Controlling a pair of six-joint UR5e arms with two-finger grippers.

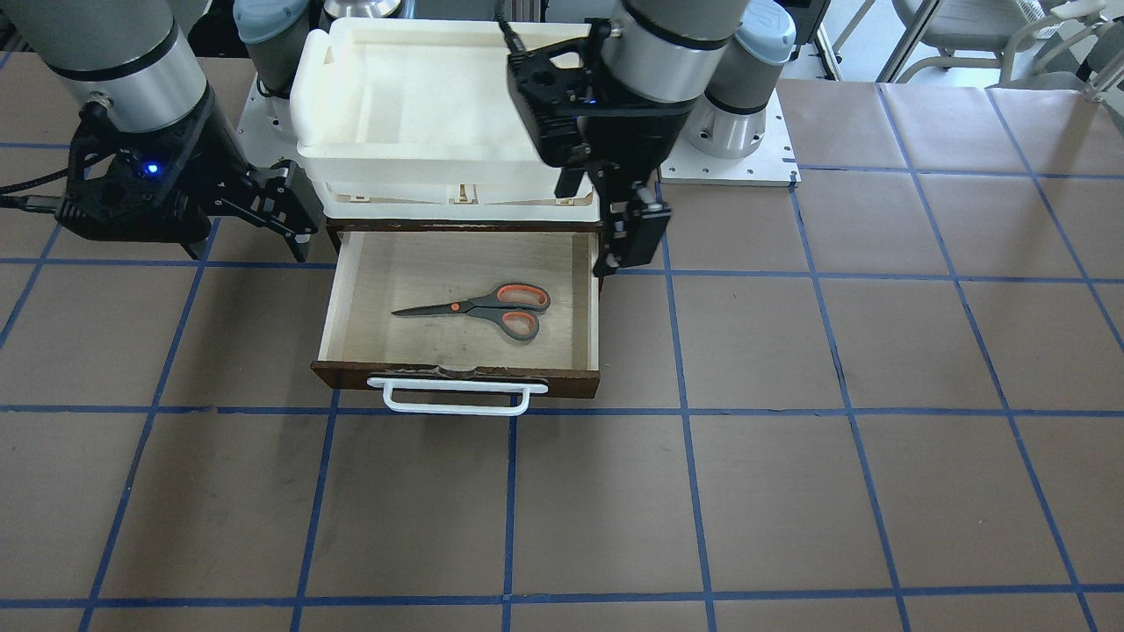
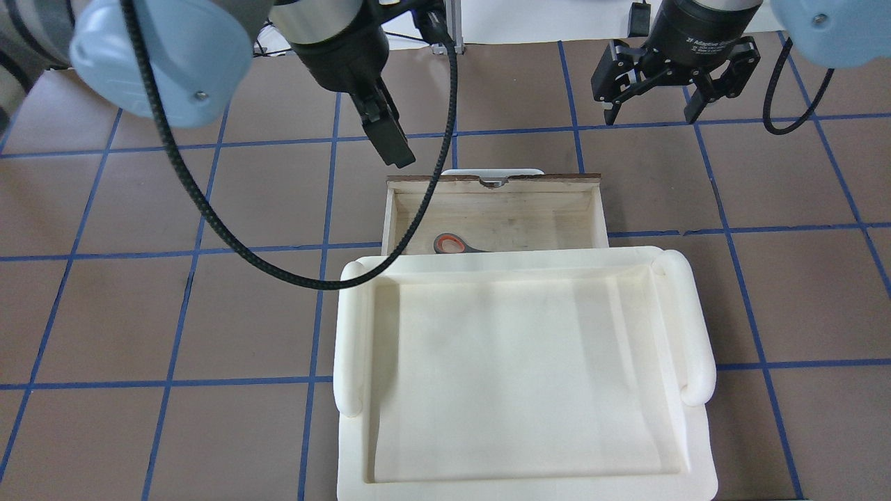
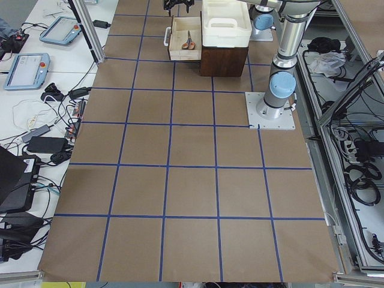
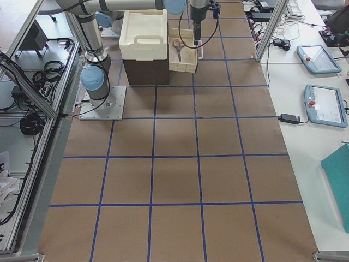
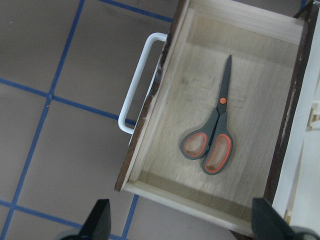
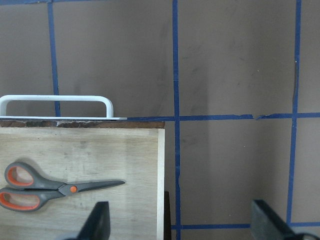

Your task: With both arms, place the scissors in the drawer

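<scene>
Scissors (image 1: 481, 309) lie flat inside the open drawer (image 1: 590, 303) — blades together, nothing touching them. Left end effector (image 1: 630, 246) hangs beside the drawer's side, fingers spread; right end effector (image 2: 653, 117) hovers over the table (image 1: 878, 439) — spread wide too.

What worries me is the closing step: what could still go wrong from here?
1. The left gripper hangs open near the drawer; a careless move could bump its wall or the cream bin above.
2. The scissors lie loose on the drawer floor; a hard push shut might slide them into a wall.
3. The right gripper, open, is well off the white handle; a misaimed push could skew the drawer.
</scene>
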